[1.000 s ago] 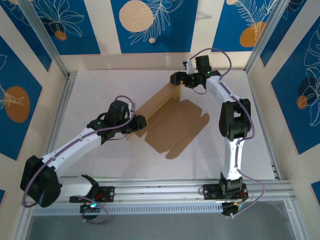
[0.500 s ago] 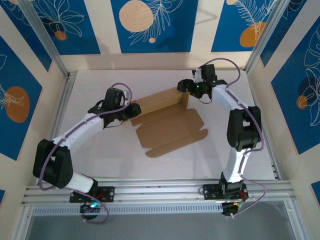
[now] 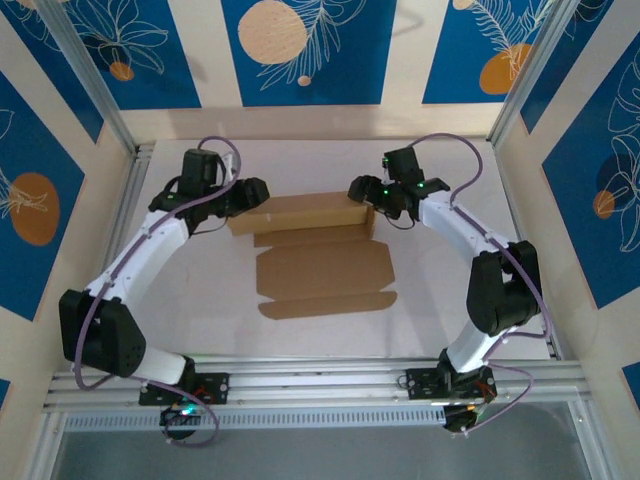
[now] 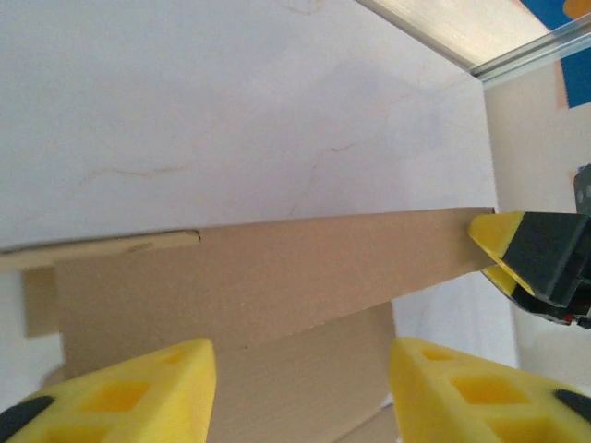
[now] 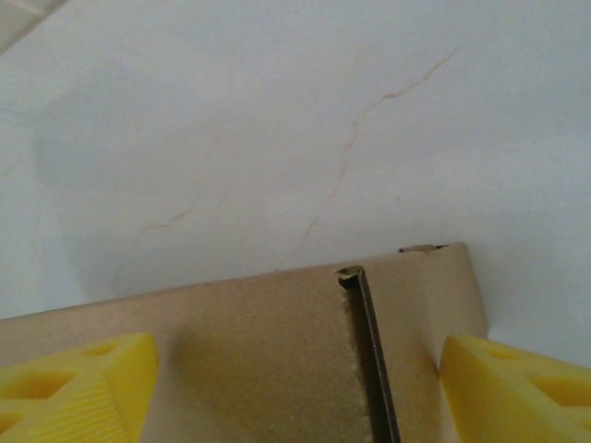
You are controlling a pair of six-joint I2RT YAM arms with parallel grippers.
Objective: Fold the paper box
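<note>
Paper box lies on the counter toward its far edge, long axis parallel to that edge, its raised back wall spanning between your left tool and right tool, both gaping, gripping nothing, the right one nearer.

white, faintly veined counter carries the brown paper box near its centre, raised wall toward 12 o'clock, flat panels spread toward 6 o'clock.
</note>
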